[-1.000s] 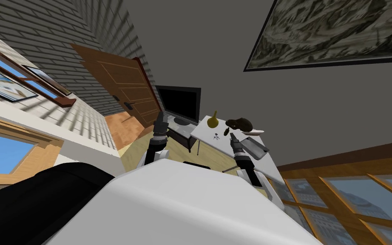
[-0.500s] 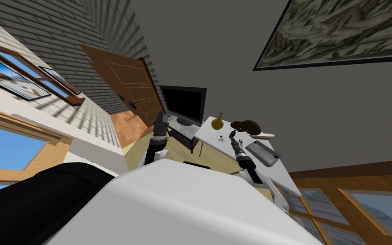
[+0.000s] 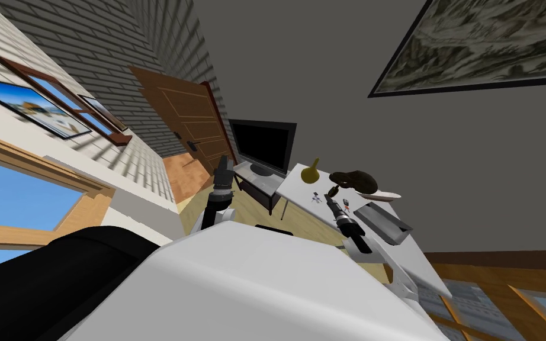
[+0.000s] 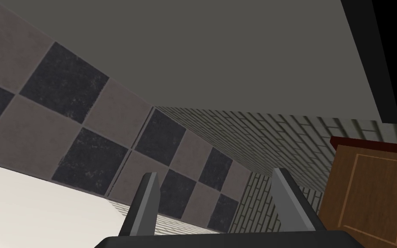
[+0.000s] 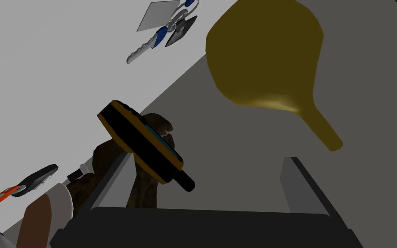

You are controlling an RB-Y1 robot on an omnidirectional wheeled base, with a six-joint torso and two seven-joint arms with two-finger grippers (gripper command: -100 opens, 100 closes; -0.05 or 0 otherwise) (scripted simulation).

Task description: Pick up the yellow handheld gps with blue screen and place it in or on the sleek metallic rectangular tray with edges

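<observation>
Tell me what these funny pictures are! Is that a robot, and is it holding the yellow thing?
Yes, it is a robot with two arms. The wide, tilted picture comes from a camera on its head, looking down at a white table. The other two come from cameras on its hands, so each shows two grey fingers sticking up. On the table are a yellow vase, some keys, a dark brown lump beside a white plate, and a grey tray. The right hand reaches toward the yellow and black gps, which is close beside one finger. Its fingers are open, so nothing is squeezed or held. The left hand is open too, lifted up away from the table, holding nothing.
</observation>
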